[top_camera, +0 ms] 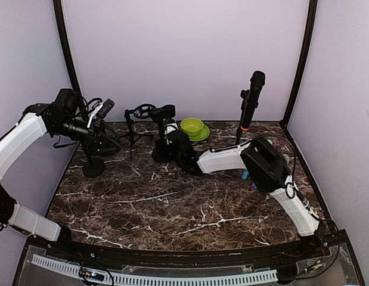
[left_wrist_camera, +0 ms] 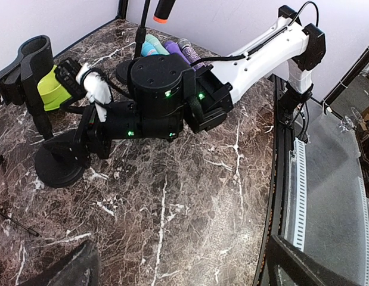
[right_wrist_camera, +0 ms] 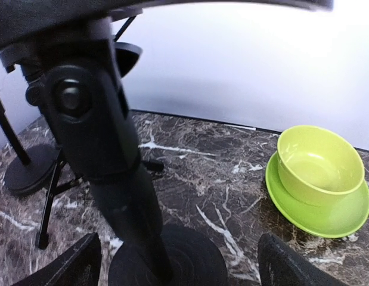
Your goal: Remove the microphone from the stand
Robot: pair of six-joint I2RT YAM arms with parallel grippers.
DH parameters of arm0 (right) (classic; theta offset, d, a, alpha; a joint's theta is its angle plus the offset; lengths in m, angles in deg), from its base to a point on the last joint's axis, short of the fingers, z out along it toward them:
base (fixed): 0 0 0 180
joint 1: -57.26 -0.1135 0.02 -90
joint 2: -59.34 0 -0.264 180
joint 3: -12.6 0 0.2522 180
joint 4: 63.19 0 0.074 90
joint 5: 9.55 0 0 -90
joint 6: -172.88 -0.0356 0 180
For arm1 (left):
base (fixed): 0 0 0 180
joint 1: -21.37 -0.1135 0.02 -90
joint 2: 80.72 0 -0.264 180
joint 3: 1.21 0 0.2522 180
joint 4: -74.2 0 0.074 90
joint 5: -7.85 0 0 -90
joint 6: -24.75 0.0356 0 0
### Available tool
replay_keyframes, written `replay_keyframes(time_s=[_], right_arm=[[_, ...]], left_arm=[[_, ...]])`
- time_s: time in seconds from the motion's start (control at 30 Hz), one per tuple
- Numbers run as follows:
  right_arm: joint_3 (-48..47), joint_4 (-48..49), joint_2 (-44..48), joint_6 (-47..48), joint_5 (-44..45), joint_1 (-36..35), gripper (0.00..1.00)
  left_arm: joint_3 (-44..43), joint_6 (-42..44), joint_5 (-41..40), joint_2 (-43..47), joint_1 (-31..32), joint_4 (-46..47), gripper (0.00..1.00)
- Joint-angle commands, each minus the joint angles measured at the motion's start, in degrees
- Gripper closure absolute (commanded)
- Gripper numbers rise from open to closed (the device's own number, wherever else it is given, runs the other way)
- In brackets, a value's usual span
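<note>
A black microphone [top_camera: 254, 94] with an orange ring stands upright in its stand [top_camera: 242, 130] at the back right, far from both grippers. Only its orange-ringed lower end [left_wrist_camera: 163, 8] shows in the left wrist view. My right gripper [right_wrist_camera: 184, 262] is open, its fingers [right_wrist_camera: 71, 265] on either side of the stem of a middle stand [right_wrist_camera: 121, 179] just above the round base. That stand's clip [left_wrist_camera: 29, 59] looks empty. My left gripper [left_wrist_camera: 187, 271] is wide open over bare table, beside a left stand [top_camera: 93, 167], and holds nothing.
A green bowl on a green plate [top_camera: 194, 127] sits at the back centre, just right of the middle stand. A tripod stand with a ring mount [top_camera: 142, 113] stands between the left and middle stands. Teal and purple microphones [left_wrist_camera: 169, 46] lie behind the right arm.
</note>
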Motion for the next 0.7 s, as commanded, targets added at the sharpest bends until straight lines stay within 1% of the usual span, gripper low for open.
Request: replay_keyframes(time_s=[0.0,0.03,0.07,0.2,0.23,0.33,0.43,0.5,0.67], right_arm=[[6.85,0.92,11.32,-6.77,-0.02,-0.45,0.04],[9.33,0.48,13.65,-8.08,-0.19,-0.80,0.01],[12.26,0.39,16.19,-9.08,-0.18,-1.16,0.00],[25.69,0.68,27.20,-12.63,0.72,-3.21,0.00],[28.93,0.47,31.24,-13.34,1.03,-3.68,0.00],[37.62,-2.16,40.49,-15.13,2.11,-5.07,0.00],[41.66,-9.73,49.16,-17.94,4.41,-5.81,0.00],[43.02,-18.06,56.29,-20.33,7.36,-6.04,0.00],[48.09,-32.03,71.82,-23.75,14.90,-5.96,0.00]], left_arm=[[-1.07,-0.17,1.87,1.04,-0.22,-0.56,0.01],[-1.19,-0.47,2.00,0.94,-0.27,0.04,0.01],[-1.25,-1.01,2.24,0.68,-0.30,0.70,0.01],[-2.93,-4.13,3.33,-1.55,-0.27,2.85,0.01],[-3.41,-4.97,3.56,-2.15,-0.25,3.41,0.01],[-4.08,-6.87,3.79,-3.67,-0.22,5.20,0.01],[-4.75,-7.78,4.34,-4.79,-0.23,6.08,0.01],[-5.20,-8.16,4.61,-5.58,-0.24,6.30,0.01],[-5.68,-9.13,5.09,-6.46,-0.20,7.53,0.01]])
